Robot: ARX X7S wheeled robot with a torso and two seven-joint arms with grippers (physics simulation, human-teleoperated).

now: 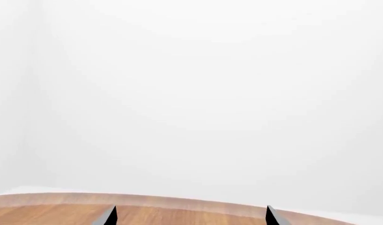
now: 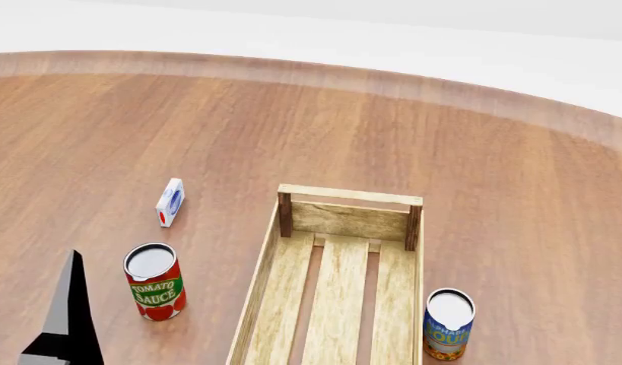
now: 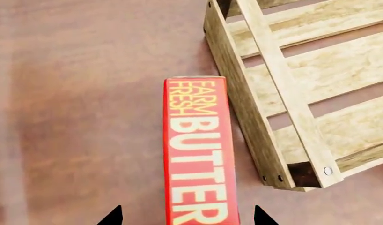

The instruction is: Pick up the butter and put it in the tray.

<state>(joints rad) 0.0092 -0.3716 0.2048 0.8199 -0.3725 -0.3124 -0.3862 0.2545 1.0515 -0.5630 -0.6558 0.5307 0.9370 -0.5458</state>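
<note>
The butter (image 3: 200, 154) was seen only in the right wrist view, a red carton with "FARM FRESH BUTTER" lettering, lying on the wooden table (image 3: 79, 117) just beside one outer corner of the tray (image 3: 285, 101), apart from it and not inside. The right hand (image 3: 187, 216) was positioned over the near end of the carton, with one dark fingertip (image 3: 111, 216) showing on each side of it; the fingers were spread wider than the carton and weren't touching it, so the hand was open with nothing gripped. In the head view the tray (image 2: 349, 196) was shown as a long light-wood crate with a slatted bottom and darker corner posts, and nothing was seen lying in the visible part. A tomato sauce can (image 2: 155, 281) was stood upright to one side of it, an alphabet soup can (image 2: 448, 323) upright just beside the other side, and a small white-blue-red carton (image 2: 169, 202) was set further back on the table. The left hand (image 1: 190, 216) was seen only as two dark fingertips held well apart over the table edge, open and with nothing between them.
</note>
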